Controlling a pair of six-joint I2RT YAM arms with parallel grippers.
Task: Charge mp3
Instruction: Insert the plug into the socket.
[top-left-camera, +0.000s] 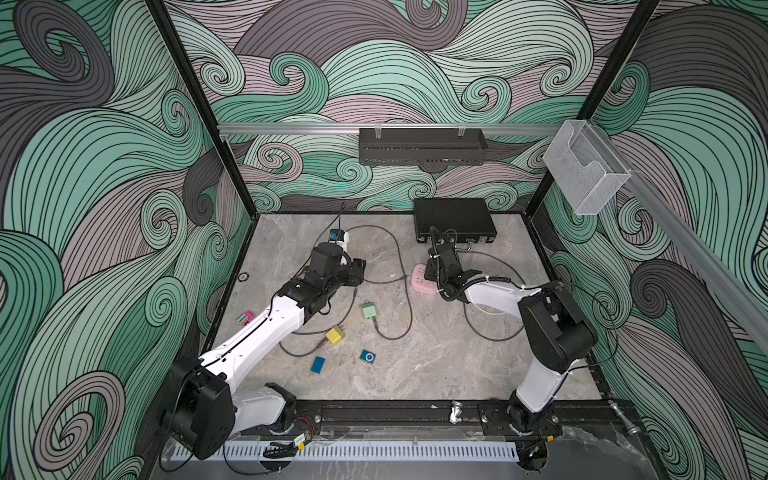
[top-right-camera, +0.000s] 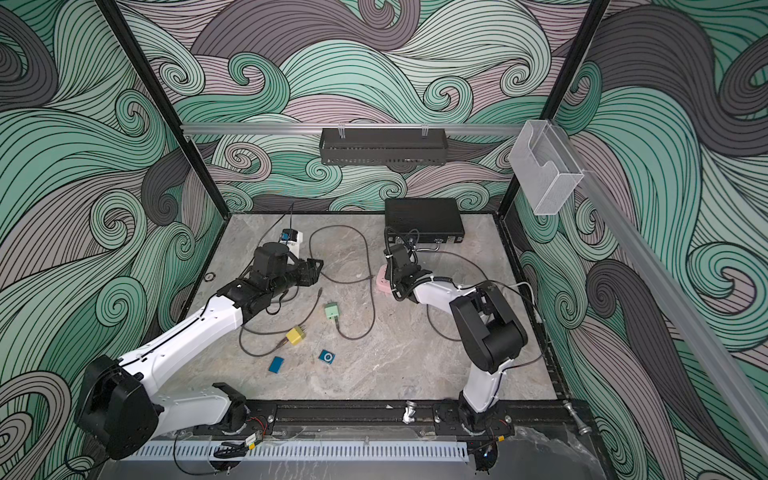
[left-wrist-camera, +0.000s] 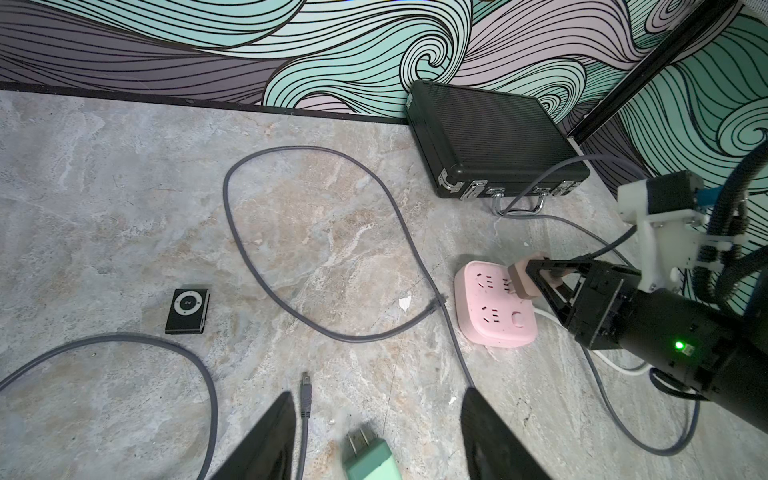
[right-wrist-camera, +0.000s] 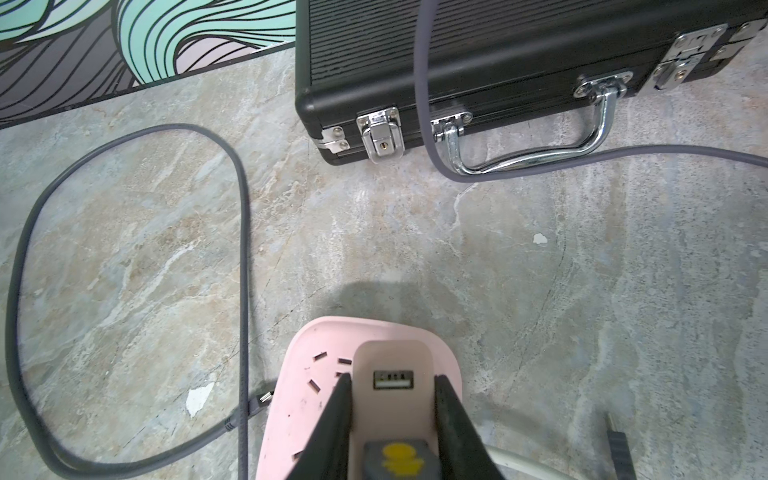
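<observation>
Nearest the lens, the left arm (top-left-camera: 249, 345) reaches across the table (top-left-camera: 457, 365) and stops on its own side of the pink power strip (top-left-camera: 420, 278). From the opposite side, the right arm (top-left-camera: 557, 328) bends in over that strip. Behind the strip, against the back wall, a black case (top-left-camera: 453, 218) lies flat with its latches and handle facing the strip.

A grey cable (top-left-camera: 397, 249) makes a wide loop on the left arm's side of the strip, and its free plug (left-wrist-camera: 436, 303) lies just beside the strip's edge.

The left end effector (left-wrist-camera: 377, 395) has its jaws spread wide with nothing between them. It hangs over a green charger (top-left-camera: 368, 309), which sits in front of the strip. The right end effector (right-wrist-camera: 394, 378) is clamped on a beige charger (right-wrist-camera: 392, 357), which it holds against the strip's top face. I cannot tell whether the prongs are fully seated.

A yellow charger (top-left-camera: 336, 336) lies further forward of the strip than the green one. The blue music player (top-left-camera: 368, 356) lies face up, well in front of the strip and apart from every cable. A black music player (left-wrist-camera: 188, 311) shows only in the left wrist view, beyond the cable loop from the strip.
</observation>
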